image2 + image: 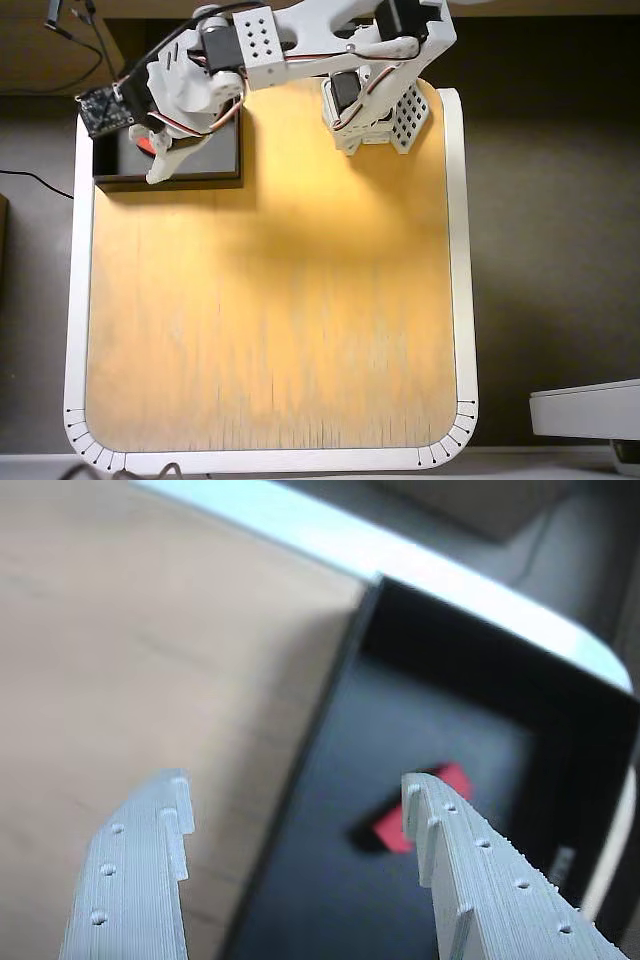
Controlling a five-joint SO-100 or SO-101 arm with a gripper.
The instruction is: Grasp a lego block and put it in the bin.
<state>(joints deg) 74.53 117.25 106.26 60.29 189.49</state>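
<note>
The gripper (pixel 295 825) hangs over the bin (pixel 330 690) with its jaws apart and empty. The lego block (pixel 395 830) lies on the bin's dark floor, partly hidden behind one finger. The bin sits at a table (pixel 270 300) corner.

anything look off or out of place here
Nothing stands out. The red lego block lies on the floor of the black bin, partly hidden by one of the open gripper's fingers. The wooden table shows no spill or damage.
</note>
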